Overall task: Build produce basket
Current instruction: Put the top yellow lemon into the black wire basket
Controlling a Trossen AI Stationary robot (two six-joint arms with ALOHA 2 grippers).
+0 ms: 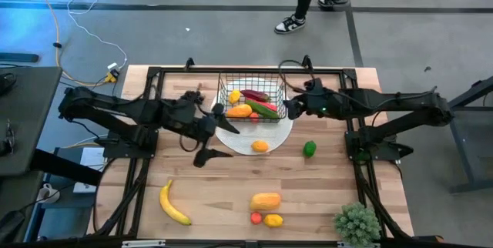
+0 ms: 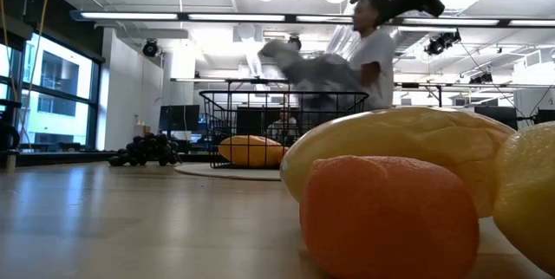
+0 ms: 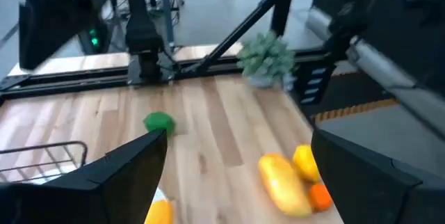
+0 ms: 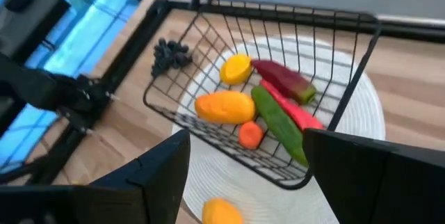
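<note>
On the table's left front we see the banana (image 1: 174, 204). Our left gripper (image 1: 219, 118), fingers spread wide and empty, hovers at the left edge of the basket (image 1: 251, 86). The basket sits on the white disc (image 1: 271, 137) holding a cucumber (image 4: 280, 123) and other produce. Our right gripper (image 1: 295, 108), open, waits just right of it.
</note>
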